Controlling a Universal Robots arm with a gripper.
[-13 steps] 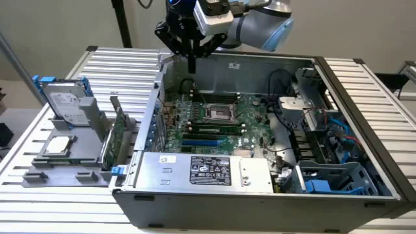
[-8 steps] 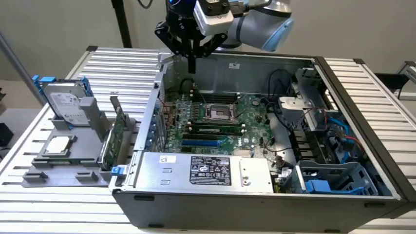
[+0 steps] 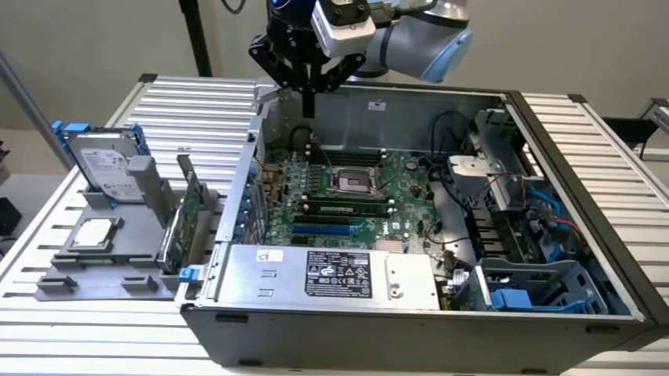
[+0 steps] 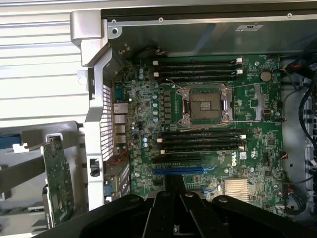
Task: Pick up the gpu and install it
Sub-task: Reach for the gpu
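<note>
At upper centre of the exterior view: gripper [image 3: 309, 108] poised above an open computer case [image 3: 418, 337], near the case's far left corner in the frame. Points straight down, fingers pinched together into one dark tip. Grips nothing. Hangs clear of the green motherboard [image 3: 361, 168] below.

Toward the exterior view's left, outside the case: gpu [image 3: 186, 223] standing on edge in a grey holder tray [image 3: 105, 276], green face showing, just beside the case's side wall. Sits well apart from the gripper, lower in the frame. Shares the tray with a silver hard drive [image 3: 105, 163] on blue rails, upright toward the upper left, and a square silver processor [image 3: 94, 233] lying flat near the left edge.

Inside the case, at lower centre of the exterior view: grey power supply [image 3: 324, 274] bearing a black label. Just above it in the frame, a long blue expansion slot [image 3: 329, 229] on the board.

Seen from the wrist view: closed gripper [image 4: 174, 193] dark in the foreground above the motherboard [image 4: 148, 124], with the blue expansion slot [image 4: 183, 170], a bare processor socket [image 4: 205, 105] and, beyond the case's perforated wall, the gpu [image 4: 57, 181] upright in its tray.
</note>
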